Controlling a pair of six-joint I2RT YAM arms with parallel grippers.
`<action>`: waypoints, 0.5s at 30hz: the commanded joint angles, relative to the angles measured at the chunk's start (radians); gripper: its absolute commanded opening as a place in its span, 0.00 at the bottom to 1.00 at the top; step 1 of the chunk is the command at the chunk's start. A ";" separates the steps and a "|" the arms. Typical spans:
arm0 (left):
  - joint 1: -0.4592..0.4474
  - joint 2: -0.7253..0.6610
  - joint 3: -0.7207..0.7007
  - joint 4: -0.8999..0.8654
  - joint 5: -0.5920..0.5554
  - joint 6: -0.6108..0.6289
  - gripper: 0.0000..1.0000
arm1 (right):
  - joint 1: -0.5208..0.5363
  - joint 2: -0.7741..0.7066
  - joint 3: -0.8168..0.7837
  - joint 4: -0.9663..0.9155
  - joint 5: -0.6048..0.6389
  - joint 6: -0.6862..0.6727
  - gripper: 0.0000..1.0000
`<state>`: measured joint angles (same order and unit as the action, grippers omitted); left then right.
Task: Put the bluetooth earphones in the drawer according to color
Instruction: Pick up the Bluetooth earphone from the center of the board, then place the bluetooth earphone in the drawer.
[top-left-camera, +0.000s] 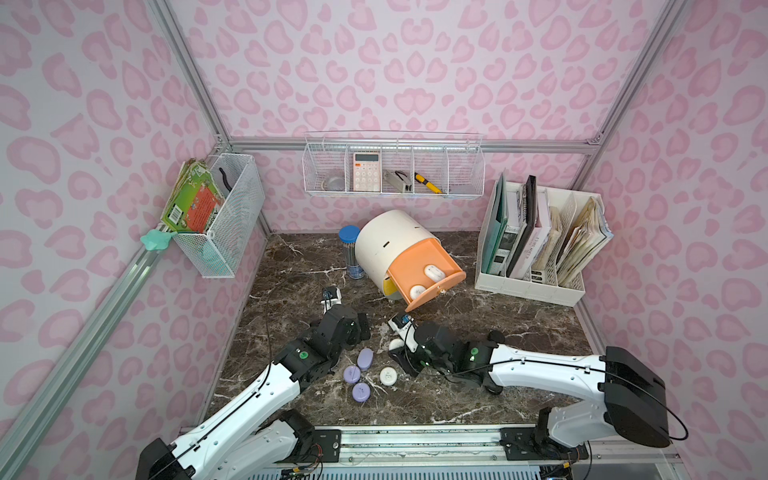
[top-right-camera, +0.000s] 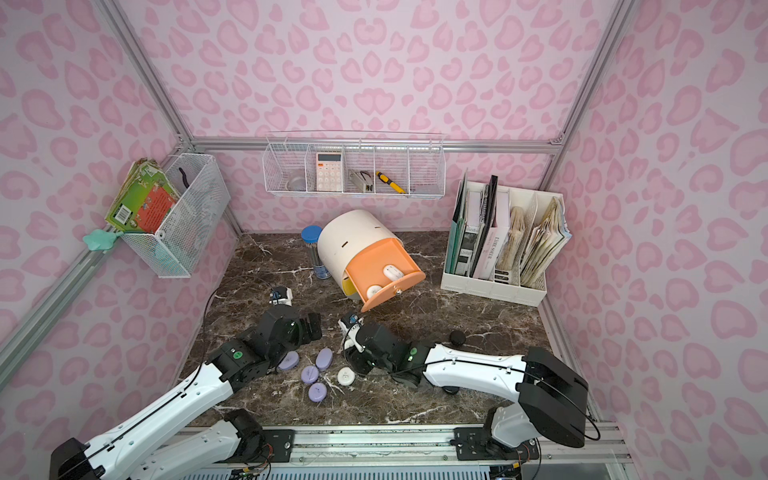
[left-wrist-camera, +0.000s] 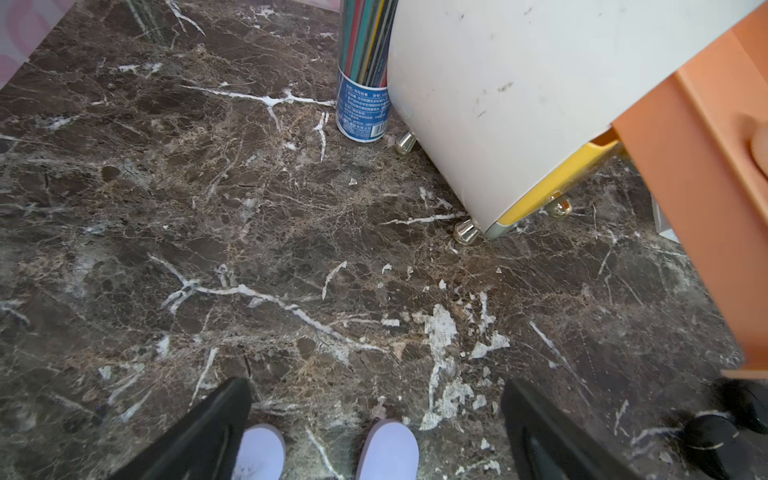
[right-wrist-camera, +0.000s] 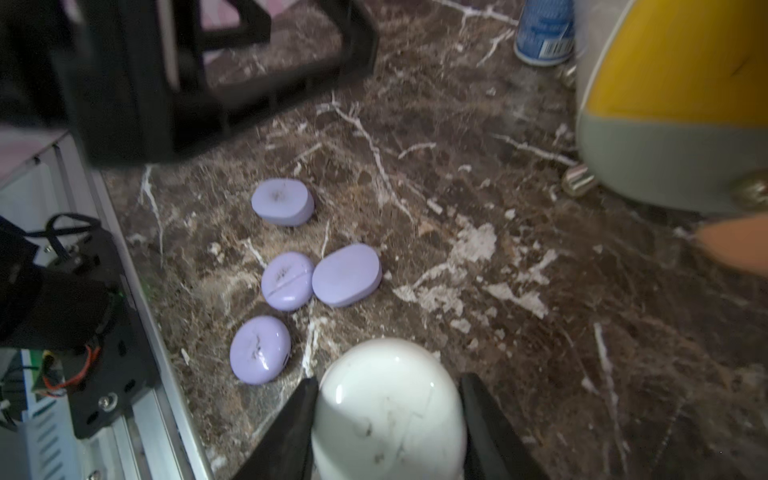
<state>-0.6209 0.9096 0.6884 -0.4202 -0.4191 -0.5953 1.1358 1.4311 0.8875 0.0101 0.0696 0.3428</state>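
Observation:
The drawer cabinet (top-left-camera: 384, 239) is white and barrel-shaped, and its peach drawer (top-left-camera: 444, 286) is pulled out with two white earphone cases (top-left-camera: 432, 272) inside. The yellow drawer (right-wrist-camera: 673, 62) and grey-green drawer (right-wrist-camera: 648, 166) are shut. My right gripper (right-wrist-camera: 388, 382) is shut on a white case (right-wrist-camera: 388, 419), in front of the cabinet. Another white case (top-left-camera: 388, 376) lies on the table beside several lilac cases (right-wrist-camera: 347, 275). My left gripper (left-wrist-camera: 380, 415) hangs open above two lilac cases (left-wrist-camera: 390, 449), holding nothing. A black case (top-left-camera: 495, 336) lies behind the right arm.
A blue-lidded tube of pencils (top-left-camera: 350, 249) stands against the cabinet's left side. A white file rack (top-left-camera: 536, 282) with books is at the back right. Wire baskets (top-left-camera: 392, 191) hang on the back and left walls. The two arms are close together mid-table.

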 joint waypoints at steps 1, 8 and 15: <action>0.001 -0.021 -0.007 -0.014 -0.027 -0.006 0.99 | -0.042 -0.017 0.062 -0.007 -0.084 -0.033 0.32; 0.001 -0.044 -0.015 -0.017 -0.033 -0.006 0.99 | -0.168 0.037 0.267 -0.048 -0.122 -0.047 0.30; 0.000 -0.029 0.013 -0.056 -0.005 -0.012 0.99 | -0.336 0.082 0.407 -0.118 -0.140 -0.050 0.30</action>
<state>-0.6209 0.8738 0.6846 -0.4423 -0.4320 -0.5983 0.8394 1.5021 1.2629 -0.0639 -0.0601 0.3019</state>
